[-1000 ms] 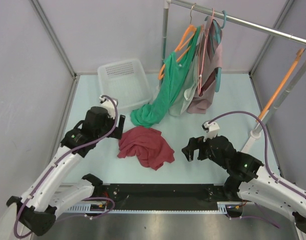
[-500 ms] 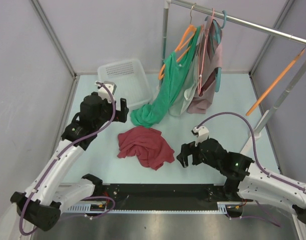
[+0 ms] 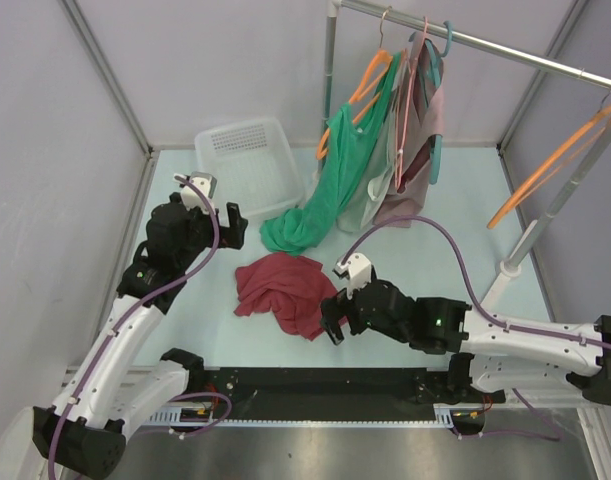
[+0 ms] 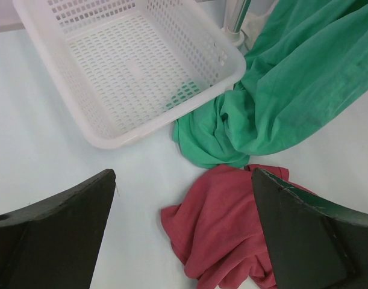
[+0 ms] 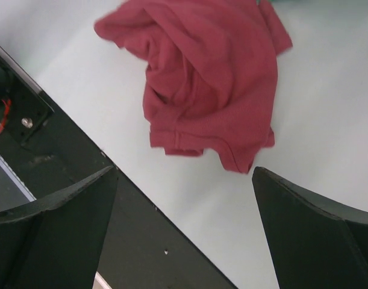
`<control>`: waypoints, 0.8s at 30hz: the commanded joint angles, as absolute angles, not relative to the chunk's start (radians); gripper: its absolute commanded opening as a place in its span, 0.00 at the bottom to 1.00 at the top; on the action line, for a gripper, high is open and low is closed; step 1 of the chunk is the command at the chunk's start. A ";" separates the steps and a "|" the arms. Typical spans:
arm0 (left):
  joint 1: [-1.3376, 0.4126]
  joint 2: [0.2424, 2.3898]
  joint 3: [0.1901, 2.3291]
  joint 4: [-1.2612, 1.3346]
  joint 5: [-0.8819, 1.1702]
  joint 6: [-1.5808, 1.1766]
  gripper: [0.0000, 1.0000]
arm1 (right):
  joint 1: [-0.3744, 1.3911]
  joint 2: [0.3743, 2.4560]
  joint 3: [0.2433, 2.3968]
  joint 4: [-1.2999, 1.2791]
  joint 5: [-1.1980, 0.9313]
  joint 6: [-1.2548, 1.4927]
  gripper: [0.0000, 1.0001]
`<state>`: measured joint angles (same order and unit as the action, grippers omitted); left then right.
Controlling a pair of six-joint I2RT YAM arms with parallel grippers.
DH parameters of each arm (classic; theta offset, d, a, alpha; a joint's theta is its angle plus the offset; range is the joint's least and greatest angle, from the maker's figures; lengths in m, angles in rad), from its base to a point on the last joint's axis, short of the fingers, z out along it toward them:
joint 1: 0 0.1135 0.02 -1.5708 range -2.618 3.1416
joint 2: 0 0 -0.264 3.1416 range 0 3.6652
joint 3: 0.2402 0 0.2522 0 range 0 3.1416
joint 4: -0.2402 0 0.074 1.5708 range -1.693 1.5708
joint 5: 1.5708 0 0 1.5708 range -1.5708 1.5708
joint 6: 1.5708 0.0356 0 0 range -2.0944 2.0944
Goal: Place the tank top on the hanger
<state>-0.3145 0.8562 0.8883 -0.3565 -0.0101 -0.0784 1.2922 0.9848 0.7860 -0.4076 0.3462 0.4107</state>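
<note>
The maroon tank top (image 3: 288, 290) lies crumpled on the table between the arms; it also shows in the left wrist view (image 4: 232, 232) and in the right wrist view (image 5: 205, 78). The bare orange hanger (image 3: 550, 170) hangs from the rail at the far right. My left gripper (image 3: 233, 226) is open and empty above the table, up-left of the top. My right gripper (image 3: 333, 318) is open and empty just off the top's right edge, over the table's near edge.
A white perforated basket (image 3: 249, 163) stands at the back left. A long green garment (image 3: 325, 200) on an orange hanger trails from the rail (image 3: 465, 40) onto the table beside the basket. Pale pink garment and teal hanger (image 3: 435, 100) hang there too. A black base strip (image 3: 325, 385) runs along the near edge.
My right gripper has swept left across the table to the tank top's right edge. My left gripper has drawn back toward the basket. The bare orange hanger has swung on the rail.
</note>
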 commanded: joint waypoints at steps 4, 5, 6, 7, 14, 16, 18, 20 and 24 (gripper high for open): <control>-0.308 0.841 0.876 -0.314 0.026 -0.080 0.99 | 1.298 1.006 0.910 -0.327 0.414 0.327 1.00; -0.308 0.841 0.876 -0.314 0.032 -0.080 0.99 | 1.299 1.003 0.917 -0.331 0.420 0.325 1.00; -0.310 0.841 0.876 -0.313 0.032 -0.080 0.99 | 1.298 1.000 0.926 -0.340 0.425 0.322 1.00; -0.308 0.841 0.874 -0.314 0.035 -0.080 0.99 | 1.301 0.988 0.937 -0.350 0.433 0.318 1.00; -0.308 0.844 0.876 -0.316 0.052 -0.083 1.00 | 1.299 0.913 1.196 -0.458 0.540 0.223 0.99; -0.308 0.841 0.874 -0.316 0.058 -0.084 0.99 | 1.298 0.943 1.282 -0.514 0.595 0.204 0.99; -0.308 0.838 0.873 -0.316 0.061 -0.084 0.99 | 1.293 0.977 1.406 -0.593 0.691 0.175 0.99; -0.308 0.836 0.873 -0.316 0.061 -0.084 0.99 | 1.276 1.029 1.494 -0.674 0.817 0.132 0.99; -0.308 0.838 0.873 -0.316 0.066 -0.087 0.99 | 1.163 1.065 1.716 -0.739 0.910 0.083 0.99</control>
